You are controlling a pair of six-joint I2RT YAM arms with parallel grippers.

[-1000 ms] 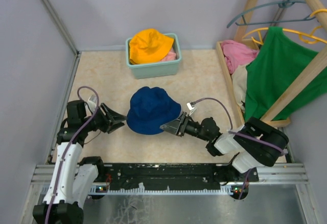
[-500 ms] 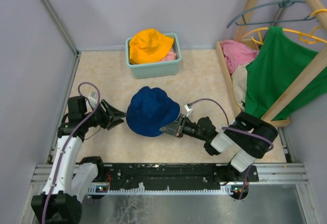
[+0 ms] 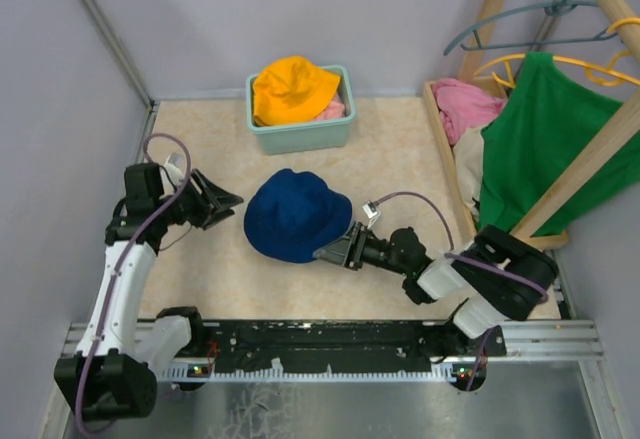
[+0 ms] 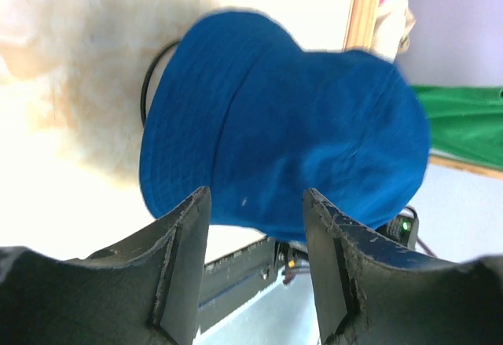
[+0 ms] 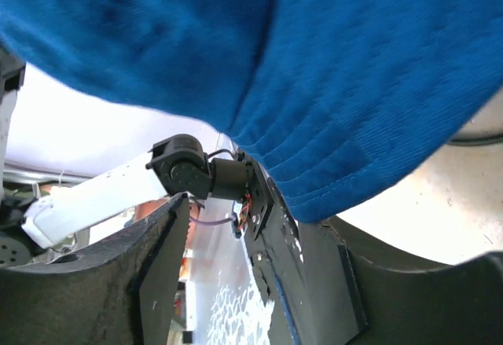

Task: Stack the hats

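The table [image 3: 400,149] in front of me is a flat, mottled beige surface. On my right a green sleeveless shirt [image 3: 540,139] of smooth, limp cloth hangs from a yellow hanger [image 3: 560,64] against a slanted wooden rack [image 3: 585,164]. Below it, a wooden tray [image 3: 437,129] holds crumpled pink cloth [image 3: 465,104] and some pale beige fabric [image 3: 468,164].

The navy blue hat [image 3: 295,214] lies on the table between my two claws, crown up. It has a rounded, soft dome and a floppy brim. Up close, the cloth shows a fine weave, and the brim carries parallel rows of stitching.

At the far edge stands a pale teal bin [image 3: 300,137], a rectangle with rounded corners. The yellow-orange hat [image 3: 292,89] sits heaped on top of it, creased and slouching. A bit of pink fabric [image 3: 333,109] peeks out beside that hat, but I cannot tell what it is.

My left claw [image 3: 232,207] is spread wide and grips nothing. It points at the blue hat's left brim, close to it but apart. My right claw [image 3: 335,244] is also spread wide, low at the hat's near-right brim. In my right wrist view the stitched brim edge dips into the gap between my fingers [image 5: 157,282], which are not clamped on it. I cannot tell whether the cloth touches them.
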